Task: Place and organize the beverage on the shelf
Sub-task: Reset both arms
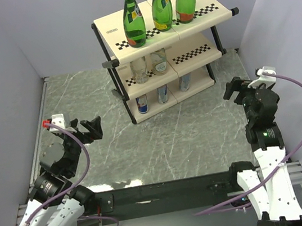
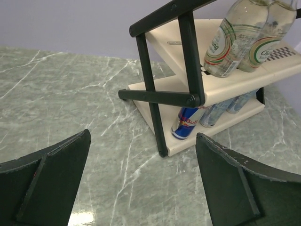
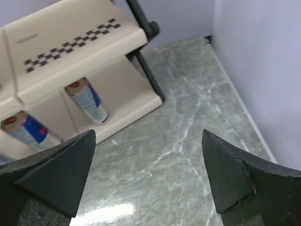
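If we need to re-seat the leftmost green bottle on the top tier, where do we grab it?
Leftmost green bottle: I'd take the slim neck, coming from above and the near side. It stands upright on the open top tier, nothing overhead; the middle bottle stands close on its right, so pinch front-to-back.

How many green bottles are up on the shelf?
3 green bottles, standing upright in a row, left to right, on the top tier of the shelf. None looks hidden.

A grey-green marbled bench (image 1: 188,136) is seen, veined in white (a glare patch lies near its front edge). It is enclosed by pale lavender walls (image 1: 42,32).
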{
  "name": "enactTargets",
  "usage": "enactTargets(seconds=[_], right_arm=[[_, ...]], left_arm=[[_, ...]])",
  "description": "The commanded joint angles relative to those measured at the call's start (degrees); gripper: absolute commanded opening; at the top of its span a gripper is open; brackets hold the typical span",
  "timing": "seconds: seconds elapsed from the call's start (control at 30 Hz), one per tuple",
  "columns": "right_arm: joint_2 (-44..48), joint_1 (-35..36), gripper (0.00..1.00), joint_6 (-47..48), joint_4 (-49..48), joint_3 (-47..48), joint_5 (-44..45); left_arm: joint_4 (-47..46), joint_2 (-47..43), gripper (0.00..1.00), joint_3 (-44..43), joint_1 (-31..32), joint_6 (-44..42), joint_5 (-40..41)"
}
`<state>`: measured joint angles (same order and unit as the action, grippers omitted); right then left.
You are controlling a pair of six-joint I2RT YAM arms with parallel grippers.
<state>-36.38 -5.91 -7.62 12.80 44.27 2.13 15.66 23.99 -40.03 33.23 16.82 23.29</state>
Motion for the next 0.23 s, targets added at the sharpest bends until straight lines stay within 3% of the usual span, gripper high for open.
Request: enactTargets(seconds=[0.0,0.2], right_arm=[[1.22,-0.33,0.99,0.41,-3.39,-0.94,5.25],[1.93,-0.33,0.97,1.02,-5.59,-2.43,7.18]], left_arm=[[-0.81,-0.70,0.99,0.22,-0.10,-0.47,1.32],[-0.28,-0.61,0.99,0.48,-0.10,-0.82,2.55]])
